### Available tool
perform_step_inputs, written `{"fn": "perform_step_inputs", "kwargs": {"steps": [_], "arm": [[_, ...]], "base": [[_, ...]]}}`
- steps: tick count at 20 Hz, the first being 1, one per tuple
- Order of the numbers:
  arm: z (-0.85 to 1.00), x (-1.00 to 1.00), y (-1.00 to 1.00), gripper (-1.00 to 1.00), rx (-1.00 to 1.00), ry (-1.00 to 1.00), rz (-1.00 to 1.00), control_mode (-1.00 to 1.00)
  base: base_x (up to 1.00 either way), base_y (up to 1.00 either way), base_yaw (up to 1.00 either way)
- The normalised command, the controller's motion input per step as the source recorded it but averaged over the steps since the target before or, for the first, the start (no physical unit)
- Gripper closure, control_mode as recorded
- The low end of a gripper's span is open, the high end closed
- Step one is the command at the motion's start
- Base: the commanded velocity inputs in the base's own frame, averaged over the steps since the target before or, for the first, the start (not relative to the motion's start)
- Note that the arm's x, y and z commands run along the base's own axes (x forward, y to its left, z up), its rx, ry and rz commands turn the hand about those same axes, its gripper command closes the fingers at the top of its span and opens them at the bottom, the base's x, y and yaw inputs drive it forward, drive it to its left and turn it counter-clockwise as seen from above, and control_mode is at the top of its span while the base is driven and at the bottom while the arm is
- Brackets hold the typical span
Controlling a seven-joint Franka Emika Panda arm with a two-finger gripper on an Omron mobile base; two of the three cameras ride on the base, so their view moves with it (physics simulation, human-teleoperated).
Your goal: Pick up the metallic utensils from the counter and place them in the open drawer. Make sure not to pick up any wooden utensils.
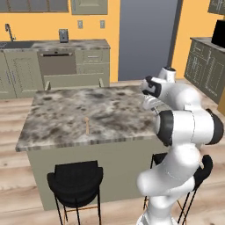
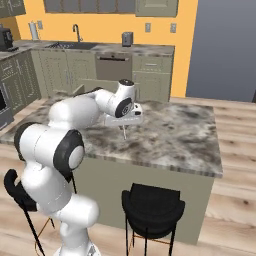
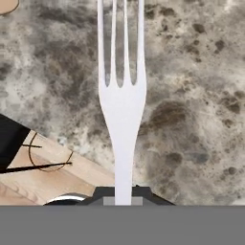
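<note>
The gripper [image 3: 123, 194] is clamped tight on a fork [image 3: 121, 103], the handle pinched between the tips and the tines running straight out ahead of the hand. Below it, the mottled counter [image 3: 191, 95] spreads under the fork, and there is a clear gap: in the right base view the gripper [image 2: 124, 121] hangs above the marble with the slim fork [image 2: 124, 133] dangling beneath it, apparently off the surface. So one metal piece looks picked and in the air, not yet delivered. Out past the hand, on the far side of the island, the drawer [image 1: 74, 82] stands pulled open, its front panel facing away; I can't see inside it. Off to the arm's left the wooden stick [image 1: 87, 125] lies alone on the counter [image 1: 57, 114], untouched, as it should be. What's left, by my reckoning: carry this fork over to the drawer and drop it in. I can't make out any other metal cutlery on the top.
</note>
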Motion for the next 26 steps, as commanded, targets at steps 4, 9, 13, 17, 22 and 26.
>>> {"fn": "perform_step_inputs", "kwargs": {"steps": [4,9,13,17,22,26], "arm": [[0.73,-0.55,0.05,1.0,0.0,0.0,0.0,-1.0],[0.13,-0.13,0.03,1.0,0.0,0.0,0.0,1.0],[0.0,0.0,0.0,1.0,0.0,0.0,0.0,1.0],[0.0,0.0,0.0,1.0,0.0,0.0,0.0,1.0],[0.0,0.0,0.0,1.0,0.0,0.0,0.0,1.0],[0.0,0.0,0.0,1.0,0.0,0.0,0.0,1.0]], "base": [[0.0,0.0,0.0],[-0.64,0.35,0.0],[-0.8,0.85,0.0],[-0.55,1.0,0.0],[-0.2,1.0,-0.01],[0.14,1.0,-0.09]]}}
